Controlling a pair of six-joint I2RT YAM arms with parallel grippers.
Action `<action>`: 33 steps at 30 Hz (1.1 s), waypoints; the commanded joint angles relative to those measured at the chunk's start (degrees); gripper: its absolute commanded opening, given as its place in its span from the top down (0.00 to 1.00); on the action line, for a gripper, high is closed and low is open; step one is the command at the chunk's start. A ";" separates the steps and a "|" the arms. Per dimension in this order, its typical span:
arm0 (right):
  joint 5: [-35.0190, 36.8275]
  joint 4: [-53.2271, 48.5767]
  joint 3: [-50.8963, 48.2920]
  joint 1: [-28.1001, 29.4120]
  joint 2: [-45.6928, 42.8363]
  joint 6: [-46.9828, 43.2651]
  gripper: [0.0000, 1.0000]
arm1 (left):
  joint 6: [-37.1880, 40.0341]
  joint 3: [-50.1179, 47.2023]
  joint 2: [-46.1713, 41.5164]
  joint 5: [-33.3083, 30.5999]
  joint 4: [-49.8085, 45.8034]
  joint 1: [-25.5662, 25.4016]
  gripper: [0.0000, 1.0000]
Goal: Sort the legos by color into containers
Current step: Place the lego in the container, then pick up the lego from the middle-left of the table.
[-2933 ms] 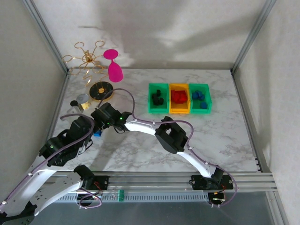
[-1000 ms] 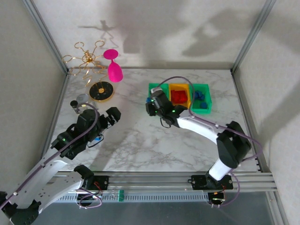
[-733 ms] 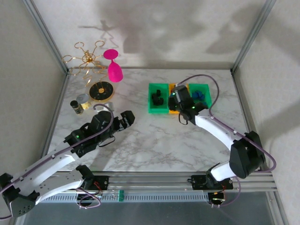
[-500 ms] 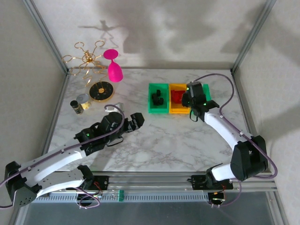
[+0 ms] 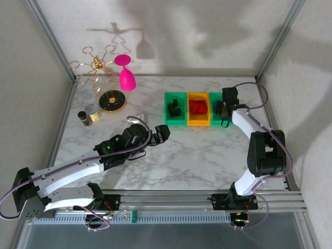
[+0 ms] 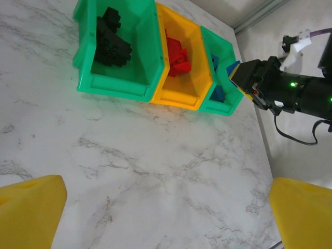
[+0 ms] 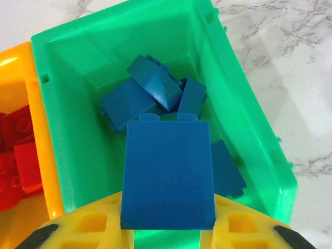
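Note:
In the right wrist view my right gripper (image 7: 168, 224) is letting go of a blue brick (image 7: 168, 174) just above the right green bin (image 7: 249, 119), where several blue bricks (image 7: 150, 91) lie. From above, the right gripper (image 5: 222, 107) hangs over that bin (image 5: 229, 120). The orange-yellow bin (image 5: 198, 122) holds red bricks (image 5: 197, 107), and the left green bin (image 5: 174, 122) holds black bricks (image 5: 175, 108). My left gripper (image 5: 162, 135) stands open over bare marble in front of the bins. Its yellow fingertips (image 6: 31, 207) are far apart with nothing between them.
A gold wire stand (image 5: 96, 67), a pink glass (image 5: 126, 77), a black-and-gold disc (image 5: 111, 100) and small jars (image 5: 85, 115) sit at the back left. A small grey piece (image 5: 143, 117) lies near the left arm. Metal frame posts bound the marble table (image 5: 207, 155).
My right arm swung from the table's left side across to the right green bin, carrying the blue brick. My left arm moved right toward the table's middle.

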 commanded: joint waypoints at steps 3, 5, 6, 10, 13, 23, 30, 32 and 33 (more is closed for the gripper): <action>-0.96 0.08 5.12 -0.41 2.90 -1.98 0.54 | 1.36 2.55 -0.18 -2.86 -0.48 -0.44 0.00; -1.08 -0.18 5.61 -0.45 3.11 -2.03 0.49 | 1.38 2.54 -0.59 -3.23 -0.62 -0.41 0.00; -1.21 -0.27 5.74 -0.39 2.98 -2.03 0.46 | 1.45 2.55 -0.85 -3.31 -0.60 -0.43 0.00; -3.00 -0.28 5.49 -0.25 1.05 -1.85 0.44 | 1.91 3.33 -1.34 -4.40 -2.14 -0.36 0.00; -4.37 -0.86 4.59 0.81 -1.59 -1.62 0.41 | 2.35 4.37 -1.89 -5.81 -4.50 -0.27 0.00; -6.11 -1.41 -1.08 15.68 -8.95 -0.09 0.33 | -0.23 3.53 -9.05 -10.33 -13.13 1.34 0.00; -4.91 0.47 -2.39 29.41 -8.65 5.03 0.28 | -2.99 3.08 -14.57 -13.43 -21.81 2.92 0.00; -3.93 1.58 -1.92 34.07 -7.52 5.90 0.27 | -4.06 2.90 -15.90 -14.01 -23.98 3.66 0.00; -3.83 2.62 -1.72 36.41 -6.81 6.27 0.27 | -4.28 2.75 -16.72 -13.97 -24.80 4.14 0.00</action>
